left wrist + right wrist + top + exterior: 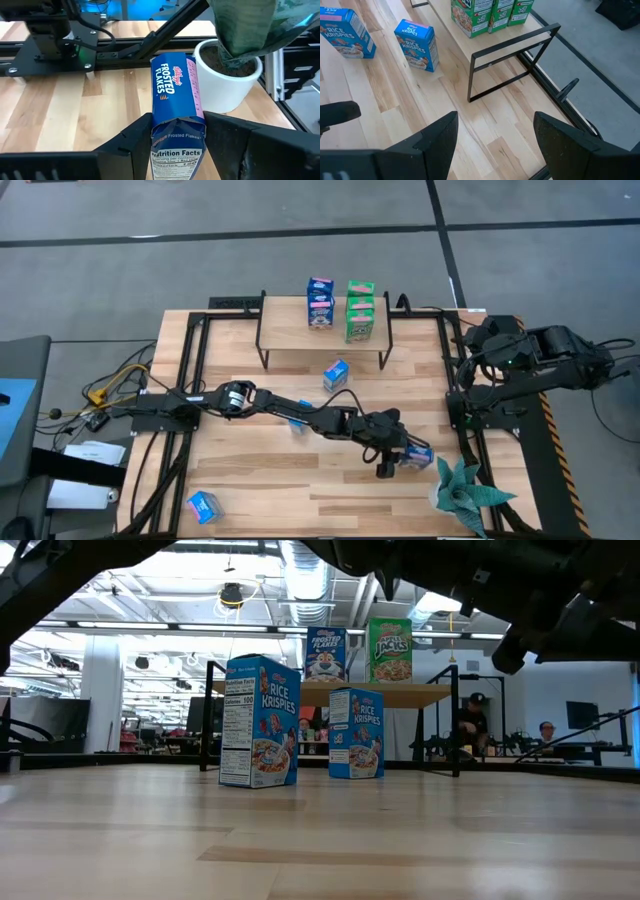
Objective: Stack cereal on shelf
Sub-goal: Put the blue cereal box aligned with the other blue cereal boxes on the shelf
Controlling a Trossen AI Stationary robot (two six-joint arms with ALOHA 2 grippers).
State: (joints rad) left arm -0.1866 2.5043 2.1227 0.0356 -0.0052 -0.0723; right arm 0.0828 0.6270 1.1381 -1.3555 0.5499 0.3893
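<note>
Overhead, the room is grey floor crossed by dark seams; the low view looks into an open hall with ceiling ducts, lights and two people seated in the distance. The wooden table (pixel 250 470) sits in a black frame. At its far edge stands the shelf (pixel 290 330), carrying blue Frosted Flakes boxes (pixel 320 302) and green Apple Jacks boxes (pixel 360 310). Just in front of the shelf stands a Rice Krispies box (pixel 336 373); a second Rice Krispies box (pixel 258 721) is nearer the table's centre, partly under the left arm. Another blue box (pixel 203 506) lies near the near left corner. A teal plant in a white pot (pixel 227 75) occupies the near right corner. The left gripper (pixel 393 460), beside the plant, pinches a Frosted Flakes box (pixel 175 100) between its fingers. The right gripper (pixel 495 135) waits off the right edge, fingers spread.
</note>
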